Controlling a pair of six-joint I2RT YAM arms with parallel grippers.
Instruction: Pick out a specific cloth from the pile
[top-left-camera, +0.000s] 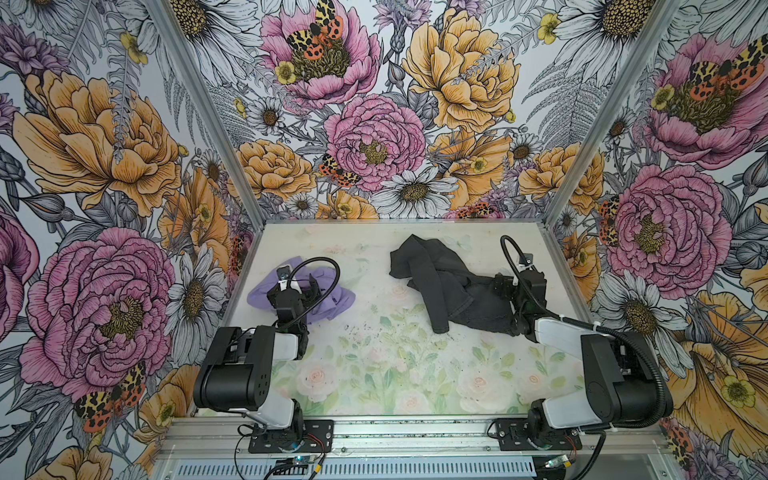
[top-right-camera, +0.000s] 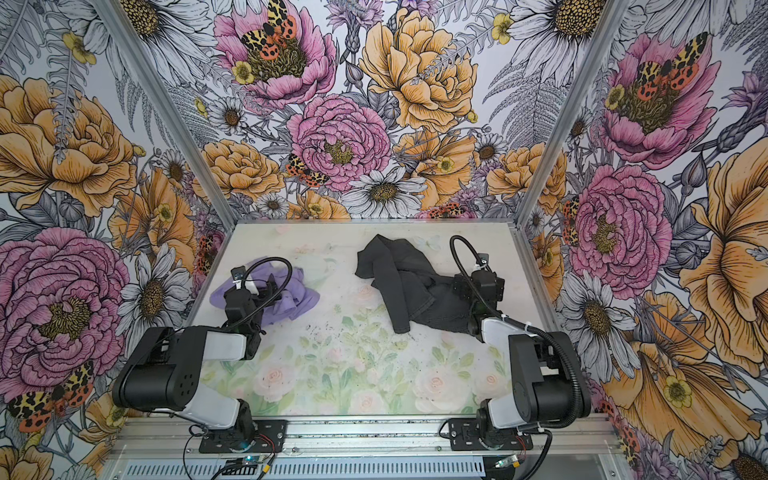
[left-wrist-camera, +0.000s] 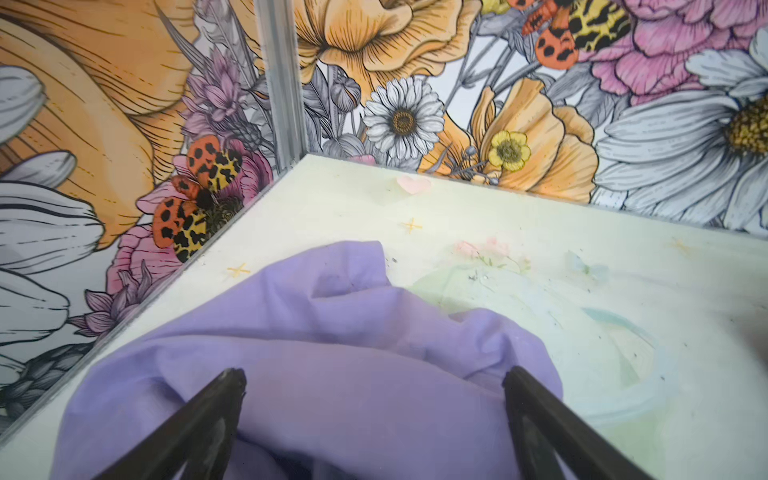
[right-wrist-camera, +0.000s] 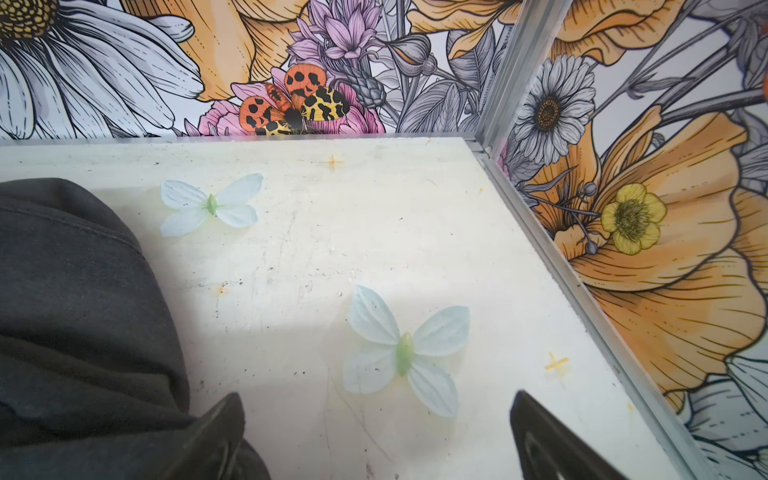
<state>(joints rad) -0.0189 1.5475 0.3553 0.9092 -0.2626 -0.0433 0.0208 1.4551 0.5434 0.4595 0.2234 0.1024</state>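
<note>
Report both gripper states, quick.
Left gripper: open, over the lavender cloth, nothing gripped.
Right gripper: open, at the edge of the black garment, nothing gripped.

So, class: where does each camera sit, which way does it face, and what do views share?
Top view: high above the near edge, looking down on the table; left arm and right arm show.
Top view: same height and aim; lavender cloth left, black garment right.
Left wrist: on the left arm, facing a far corner over the lavender cloth; open left gripper shows.
Right wrist: on the right arm, facing the other far corner; open right gripper, black garment at one finger.
Shared: each wrist view's cloth appears in both top views.
</note>
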